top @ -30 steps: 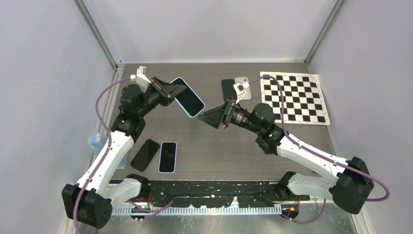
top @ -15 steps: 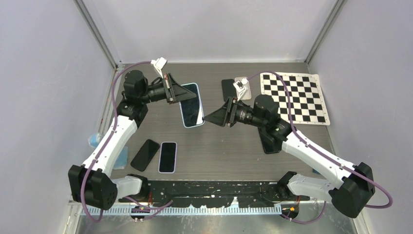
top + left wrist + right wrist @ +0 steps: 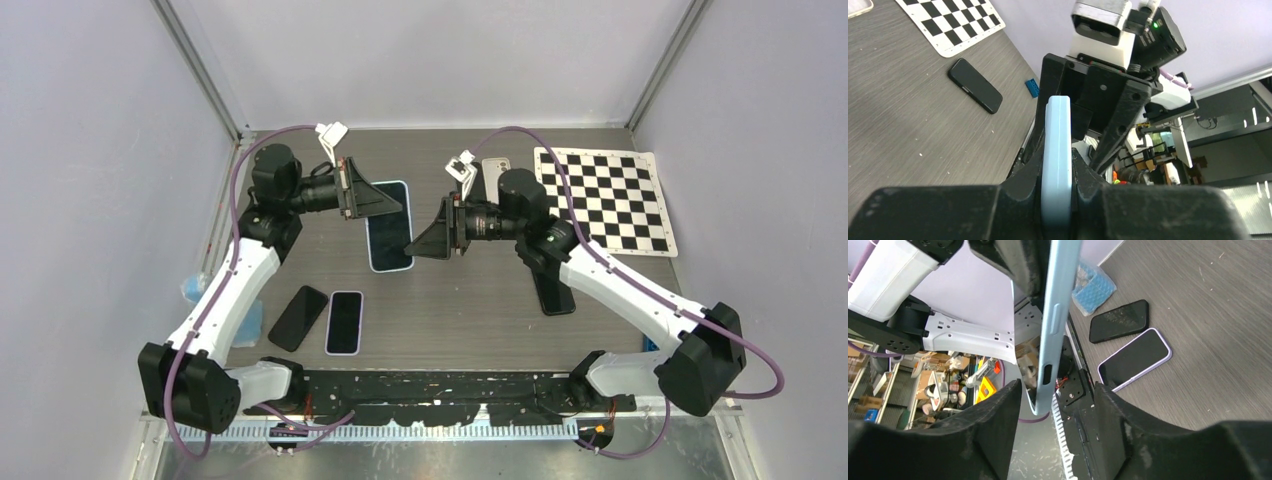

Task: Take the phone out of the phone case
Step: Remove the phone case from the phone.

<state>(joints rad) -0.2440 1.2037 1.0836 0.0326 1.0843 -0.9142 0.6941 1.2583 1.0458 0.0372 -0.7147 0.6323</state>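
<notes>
The phone (image 3: 388,238) shows its dark screen upward inside a light-blue phone case (image 3: 405,190), held above the table's middle. My left gripper (image 3: 378,200) is shut on the case's far end. In the left wrist view the case's edge (image 3: 1058,150) stands clamped between both pads. My right gripper (image 3: 422,240) sits at the phone's right edge. In the right wrist view the case's edge (image 3: 1054,325) hangs down between the spread fingers (image 3: 993,425) with air on both sides, so my right gripper (image 3: 1055,407) is open.
A black phone (image 3: 298,317) and a lilac-cased phone (image 3: 344,321) lie at the near left. Another black phone (image 3: 555,290) lies under the right arm. A checkerboard (image 3: 605,200) lies at the far right, with a white phone (image 3: 495,168) beside it and a blue pack (image 3: 195,290) at the left edge.
The left gripper has turned the cased phone from slanted to lengthwise. The right gripper has stayed at the phone's edge, and its jaws have narrowed.
</notes>
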